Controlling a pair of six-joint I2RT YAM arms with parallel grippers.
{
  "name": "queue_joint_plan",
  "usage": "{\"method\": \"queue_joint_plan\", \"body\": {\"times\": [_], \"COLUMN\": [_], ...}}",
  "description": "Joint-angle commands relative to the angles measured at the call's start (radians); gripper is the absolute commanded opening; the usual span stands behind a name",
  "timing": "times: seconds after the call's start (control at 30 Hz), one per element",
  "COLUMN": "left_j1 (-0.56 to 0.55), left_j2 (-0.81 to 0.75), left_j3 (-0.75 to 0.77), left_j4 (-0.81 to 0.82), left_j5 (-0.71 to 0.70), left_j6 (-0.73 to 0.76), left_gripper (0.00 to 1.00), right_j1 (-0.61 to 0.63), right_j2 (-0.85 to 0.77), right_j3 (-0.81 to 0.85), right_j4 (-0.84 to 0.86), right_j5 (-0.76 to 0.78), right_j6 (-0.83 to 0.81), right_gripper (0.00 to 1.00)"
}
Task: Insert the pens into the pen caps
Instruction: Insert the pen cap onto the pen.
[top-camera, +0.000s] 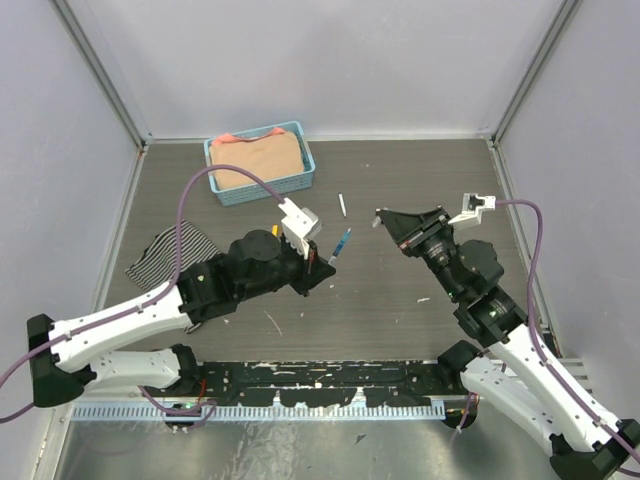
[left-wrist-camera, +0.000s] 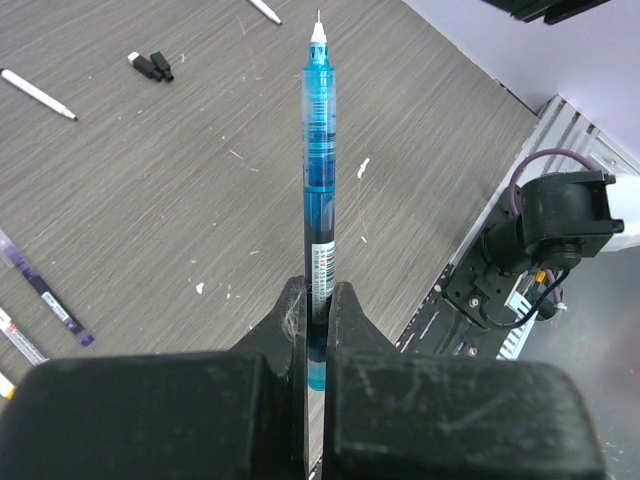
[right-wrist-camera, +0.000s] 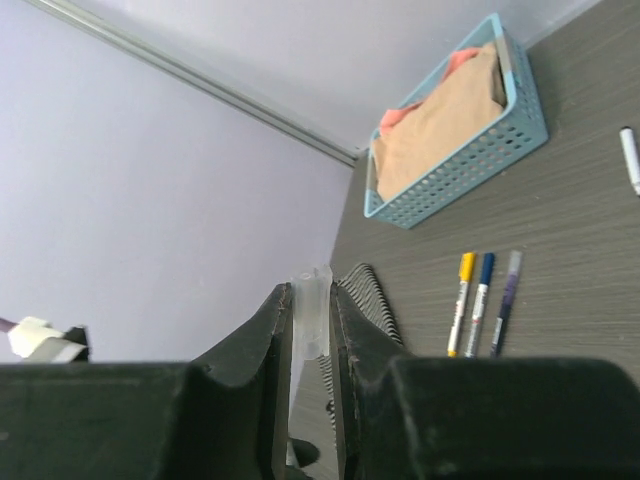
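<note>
– Over the middle of the desk (top-camera: 420, 180), do you see? The left hand (left-wrist-camera: 318, 300) is closed on a blue pen (left-wrist-camera: 320, 170) at its back end, and the thin tip points away, toward the other arm.
– Yes. And the right hand (right-wrist-camera: 310, 305) pinches a pale cap (right-wrist-camera: 312, 282) between its fingers, up in the air. Pen and cap are apart, not yet lined up.
– How will the pen behave, in your opinion?
– It looks light and stiff, of hard smooth plastic. It should not bend, but it may slide or turn in the fingers when the cap pushes on it. The grip is far from the tip, so a small tilt becomes big at the point.
– And the cap?
– Very small, hollow, probably slippery. I would hold it low on its body and leave the mouth free. It seems to be so now.
– Other pens?
– Three pens (right-wrist-camera: 482, 300), capped I think, lie side by side on the desk near a striped cloth (top-camera: 170, 250). Two white pens lie apart.
</note>
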Motion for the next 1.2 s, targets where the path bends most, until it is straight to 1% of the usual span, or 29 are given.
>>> {"method": "queue_joint_plan", "body": {"times": [0.0, 0.3, 0.87, 1.17], "left_j1": [-0.006, -0.011, -0.013, -0.012], "left_j2": [0.028, 0.050, 0.055, 0.055], "left_j3": [0.027, 0.039, 0.041, 0.041], "left_j4": [0.068, 0.092, 0.098, 0.098], "left_j5": [0.037, 0.062, 0.063, 0.060], "left_j6": [0.008, 0.002, 0.003, 0.005], "left_gripper": [0.00, 0.00, 0.00, 0.00], "right_j1": [0.006, 0.006, 0.006, 0.006], "right_j2": [-0.022, -0.009, 0.031, 0.025], "right_j3": [-0.010, -0.018, -0.013, -0.012], "right_j4": [0.126, 0.194, 0.203, 0.201], "right_j5": [-0.011, -0.073, -0.143, -0.151], "right_j6": [0.049, 0.017, -0.007, -0.012], "right_gripper": [0.00, 0.00, 0.00, 0.00]}}
